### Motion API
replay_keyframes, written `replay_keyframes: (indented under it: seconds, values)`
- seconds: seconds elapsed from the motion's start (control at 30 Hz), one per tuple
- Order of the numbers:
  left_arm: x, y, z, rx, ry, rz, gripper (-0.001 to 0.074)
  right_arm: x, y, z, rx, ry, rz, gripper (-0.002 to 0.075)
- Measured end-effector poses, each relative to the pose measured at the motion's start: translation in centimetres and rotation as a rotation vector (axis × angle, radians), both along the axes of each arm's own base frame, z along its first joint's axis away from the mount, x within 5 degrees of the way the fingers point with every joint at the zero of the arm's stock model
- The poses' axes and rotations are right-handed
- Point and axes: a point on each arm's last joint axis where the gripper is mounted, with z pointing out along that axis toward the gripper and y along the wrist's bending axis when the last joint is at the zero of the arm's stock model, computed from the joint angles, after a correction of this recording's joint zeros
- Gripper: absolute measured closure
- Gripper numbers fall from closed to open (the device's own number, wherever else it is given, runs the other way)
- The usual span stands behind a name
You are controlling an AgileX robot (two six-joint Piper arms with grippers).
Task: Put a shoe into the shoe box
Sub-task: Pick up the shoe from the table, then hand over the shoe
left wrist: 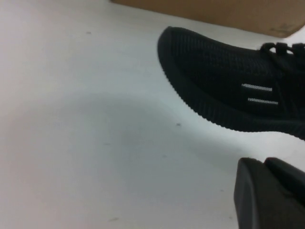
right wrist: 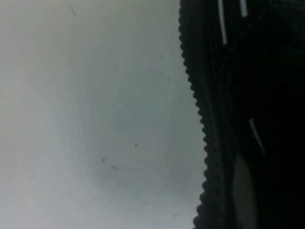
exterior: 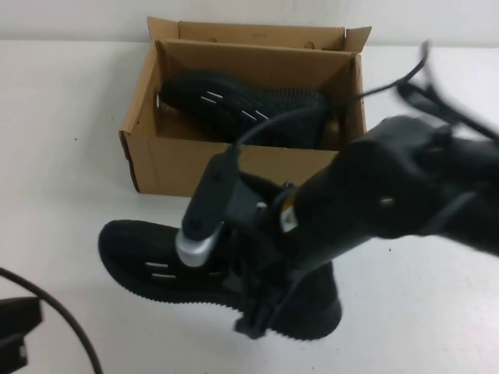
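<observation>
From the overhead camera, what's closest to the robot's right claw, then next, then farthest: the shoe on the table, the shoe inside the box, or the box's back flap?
The right gripper is down over the table; the left gripper is moving at the near left edge.
1. The shoe on the table, directly under the gripper.
2. The twin shoe, inside the shoe box, beyond.
3. The back flap, at the box's far edge.

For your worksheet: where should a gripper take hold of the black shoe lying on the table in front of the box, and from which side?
Probably from above, at the shoe collar: on its side, opening toward the box. The right gripper is there; left gripper is moving at the near-left edge.
</observation>
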Motion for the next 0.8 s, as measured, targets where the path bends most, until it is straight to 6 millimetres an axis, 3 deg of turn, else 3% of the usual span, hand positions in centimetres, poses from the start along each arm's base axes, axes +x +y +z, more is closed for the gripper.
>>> replay_keyframes:
  seconds: [0.17, 0.43, 0.7, 0.8]
  values:
    - [1.1, -1.7, 0.2, -0.161, 0.051, -0.103, 0.0738, -2.1, -2.8, 4.0, -0.017, -0.093, 0.109, 0.0729]
    - [3.6, -3.9, 0.4, -0.430, 0.128, -0.213, 0.0738, -4.0, -6.6, 7.7, -0.062, -0.220, 0.114, 0.0729]
    - [5.3, -4.5, 0.9, -0.600, 0.132, -0.178, 0.0738, -4.9, -8.0, 8.6, -0.090, -0.221, 0.095, 0.0730]
    - [5.5, -4.5, 0.8, -0.607, 0.137, -0.174, 0.0678, -5.0, -8.1, 8.5, -0.101, -0.210, 0.097, 0.0730]
